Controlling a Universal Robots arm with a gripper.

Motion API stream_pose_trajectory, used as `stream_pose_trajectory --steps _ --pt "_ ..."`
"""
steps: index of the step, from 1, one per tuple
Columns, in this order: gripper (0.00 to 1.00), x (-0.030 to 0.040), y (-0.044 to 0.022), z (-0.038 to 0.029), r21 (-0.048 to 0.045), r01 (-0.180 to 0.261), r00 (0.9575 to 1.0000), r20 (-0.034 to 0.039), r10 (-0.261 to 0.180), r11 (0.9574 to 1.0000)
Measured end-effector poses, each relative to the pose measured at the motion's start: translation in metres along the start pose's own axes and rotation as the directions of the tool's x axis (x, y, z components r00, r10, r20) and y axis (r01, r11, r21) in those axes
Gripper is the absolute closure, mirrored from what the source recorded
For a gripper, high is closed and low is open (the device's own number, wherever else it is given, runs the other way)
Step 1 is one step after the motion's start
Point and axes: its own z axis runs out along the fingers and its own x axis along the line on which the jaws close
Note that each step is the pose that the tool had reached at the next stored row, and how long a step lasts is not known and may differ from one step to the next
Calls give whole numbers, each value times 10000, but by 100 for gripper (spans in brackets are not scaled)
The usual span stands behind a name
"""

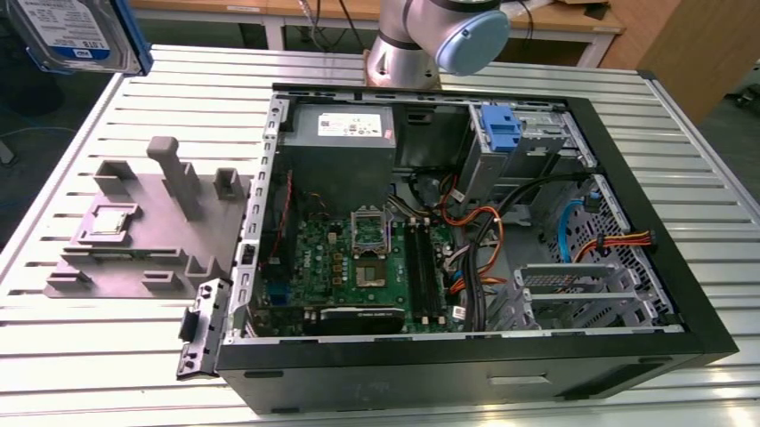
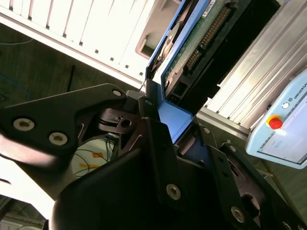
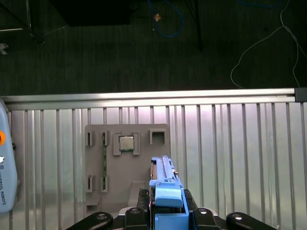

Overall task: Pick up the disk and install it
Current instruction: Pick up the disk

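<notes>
The gripper (image 2: 169, 120) is closed on the disk (image 1: 74, 32). In the second wrist view its black fingers (image 2: 154, 136) press on either side of the blue carrier (image 2: 176, 119), with the green circuit-board face of the drive running away from them.

The disk is in the air, well clear of everything. In the exterior view it hangs high at the far left, above the left edge of the surface (image 1: 119, 356). In the first wrist view it is seen edge-on over the grey fixture (image 3: 144, 163), which has a small chip (image 3: 126, 143) seated in one pocket.

The step in hand looks like the carry, with the pick-up done and the install not yet done. The hold seems to be on one end of the carrier only, so the long body could swing or slip. A slow, smooth carry would suit, keeping the disk high enough to pass over the tall post of the fixture and the wall of the open computer case (image 1: 475, 378).

The case lies on its side, right of the fixture in the exterior view. Its board and wiring are exposed, and a bare metal drive cage (image 1: 570, 289) sits at its near right. The arm (image 1: 416, 40) rises from the far side.

The surface is slatted aluminium, and a teach pendant (image 2: 283, 129) lies at its edge. Beyond it are a dark floor (image 3: 96, 52) with loose cables (image 3: 168, 26), and wooden furniture (image 1: 683, 44) at the far right.
</notes>
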Motion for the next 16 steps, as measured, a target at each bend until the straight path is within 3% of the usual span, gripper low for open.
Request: stream_pose_trajectory --steps 5,16 --pt "63 -2 -41 -1 0 0 10000 0 0 10000" --pt "63 -10 -195 -4 0 -1 10000 0 1 10000"
